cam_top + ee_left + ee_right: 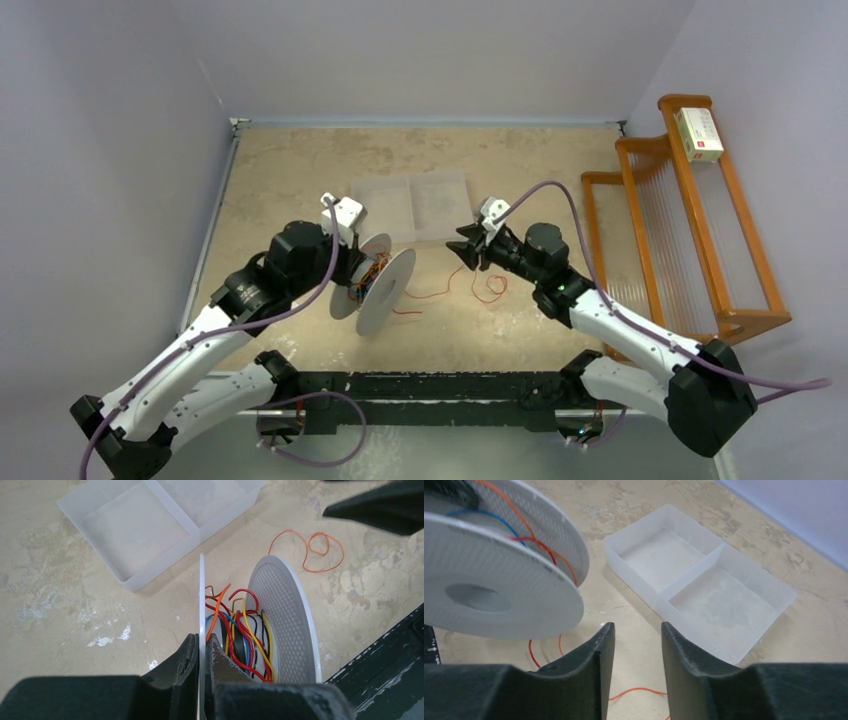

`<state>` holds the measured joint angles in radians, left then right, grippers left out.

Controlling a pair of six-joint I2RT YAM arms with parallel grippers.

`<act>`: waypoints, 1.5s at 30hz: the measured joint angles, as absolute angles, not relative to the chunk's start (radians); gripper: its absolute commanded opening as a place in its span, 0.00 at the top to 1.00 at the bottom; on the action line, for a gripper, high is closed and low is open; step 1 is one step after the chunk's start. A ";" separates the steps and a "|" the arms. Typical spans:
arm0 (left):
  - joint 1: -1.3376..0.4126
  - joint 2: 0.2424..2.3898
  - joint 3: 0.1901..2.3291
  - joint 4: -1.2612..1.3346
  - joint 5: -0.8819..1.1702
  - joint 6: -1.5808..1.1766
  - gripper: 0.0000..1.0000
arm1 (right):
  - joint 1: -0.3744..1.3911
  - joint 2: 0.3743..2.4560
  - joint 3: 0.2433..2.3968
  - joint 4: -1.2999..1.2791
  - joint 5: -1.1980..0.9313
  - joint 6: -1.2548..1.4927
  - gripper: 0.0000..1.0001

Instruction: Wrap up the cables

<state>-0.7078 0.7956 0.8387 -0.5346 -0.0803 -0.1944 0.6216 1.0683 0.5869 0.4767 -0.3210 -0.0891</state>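
1. I see the spool (524, 565) as matt grey plastic, its discs finely dimpled.
2. The cables (245, 640) look plastic-sheathed, smooth and slightly glossy.
3. The tray (664, 555) is frosted, translucent plastic.
4. The table (60, 610) reads to me as mottled beige, matt and scuffed.
5. The rack (750, 320) is orange wood, lightly glossy.
6. The fingers (684, 650) are matt black plastic, faintly grainy.

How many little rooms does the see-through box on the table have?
2. In the see-through box, one room is on the left arm's side, the other on the right arm's side, with a wall between. Both look empty; none seems hidden.
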 measured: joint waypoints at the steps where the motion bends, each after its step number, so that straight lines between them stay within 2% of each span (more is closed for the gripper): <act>1: -0.708 0.800 0.868 -0.554 -0.082 -0.195 1.00 | 0.622 1.054 0.563 0.492 -0.318 -0.076 0.50; 4: -0.707 0.814 0.967 -0.602 -0.083 -0.195 1.00 | 0.622 1.008 0.473 0.585 -0.315 -0.045 0.40; 6: -0.707 0.829 1.050 -0.632 -0.081 -0.194 1.00 | 0.622 0.992 0.426 0.646 -0.331 -0.038 0.38; 16: -0.707 0.923 1.393 -0.784 -0.024 -0.189 1.00 | 0.622 1.000 0.299 0.944 -0.460 -0.051 0.35; 22: -0.707 0.962 1.541 -0.855 0.010 -0.189 1.00 | 0.622 1.083 0.212 1.174 -0.492 -0.053 0.35; 33: -0.707 0.987 1.618 -0.891 0.068 -0.191 1.00 | 0.641 1.332 0.183 1.513 -0.598 -0.017 0.36; 45: -0.707 1.005 1.632 -0.901 0.077 -0.203 1.00 | 0.715 1.718 0.274 1.566 -0.620 0.058 0.38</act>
<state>-0.7071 1.0054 1.6318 -0.9012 0.0769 -0.2028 0.7151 1.7176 0.2737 1.5658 -0.6205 0.0578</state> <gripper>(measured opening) 0.031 0.626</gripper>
